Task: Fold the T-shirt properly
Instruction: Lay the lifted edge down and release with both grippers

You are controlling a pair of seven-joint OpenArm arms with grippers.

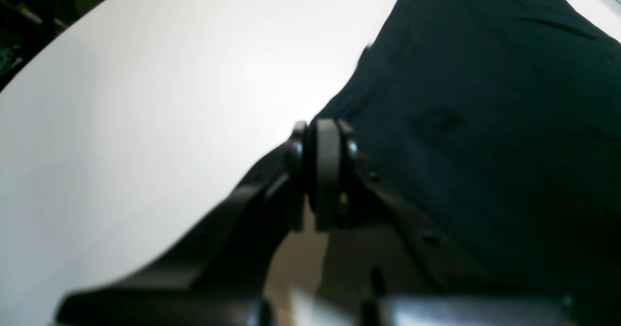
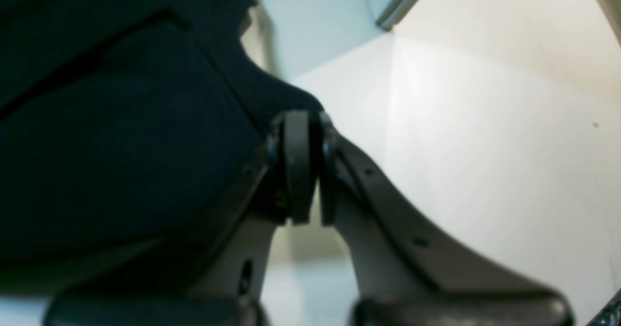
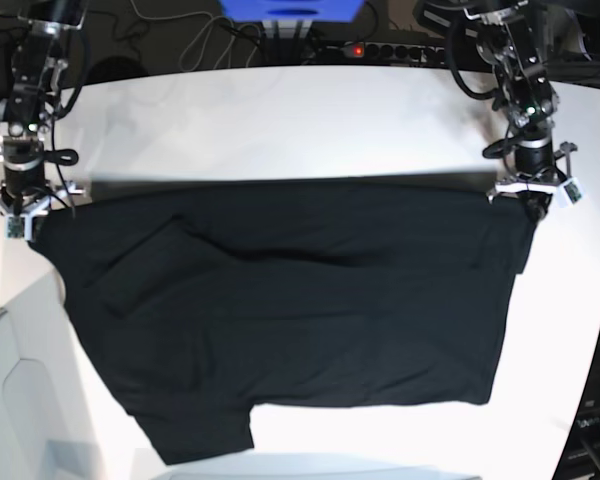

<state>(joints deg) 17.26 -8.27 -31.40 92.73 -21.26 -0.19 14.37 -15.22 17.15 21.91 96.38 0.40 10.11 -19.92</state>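
The black T-shirt is spread wide over the white table, its far edge stretched in a straight, taut line between the two grippers. My left gripper pinches the far right corner of the cloth. In the left wrist view its jaws are shut, and the T-shirt hangs to the right of them. My right gripper pinches the far left corner. Its jaws are shut too, with the T-shirt falling away to the left. A sleeve reaches towards the front at the lower left.
Cables and a power strip lie behind the table's far edge, beside a blue box. The table's right edge curves inward towards the front. A pale panel sits at the lower left.
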